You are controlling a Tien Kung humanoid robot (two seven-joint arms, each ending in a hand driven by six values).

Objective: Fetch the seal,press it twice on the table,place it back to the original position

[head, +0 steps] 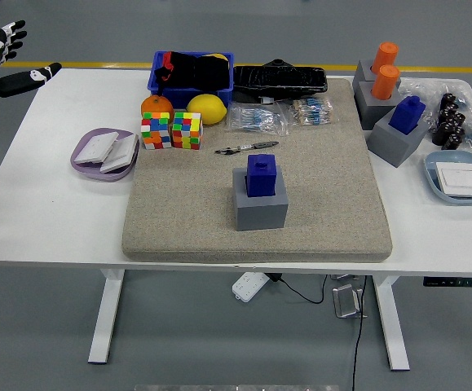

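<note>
A blue seal (pixel 261 175) stands upright in a grey block holder (pixel 260 204) near the middle of the beige mat (pixel 333 212). My left hand (pixel 11 61) is raised at the far upper left, past the table's corner, fingers spread and holding nothing, far from the seal. The right hand does not show. Another blue seal (pixel 407 114) sits in a grey holder (pixel 394 142) at the right, and two orange seals (pixel 385 69) stand in a grey holder behind it.
Two colour cubes (pixel 171 130), an orange (pixel 156 106), a lemon (pixel 206 108), a blue bin (pixel 191 72), a black bag (pixel 280 79), packets (pixel 258 119), a pen (pixel 246 148). Purple dish (pixel 103 153) left; blue dish (pixel 460 177) and black pieces (pixel 450 118) right.
</note>
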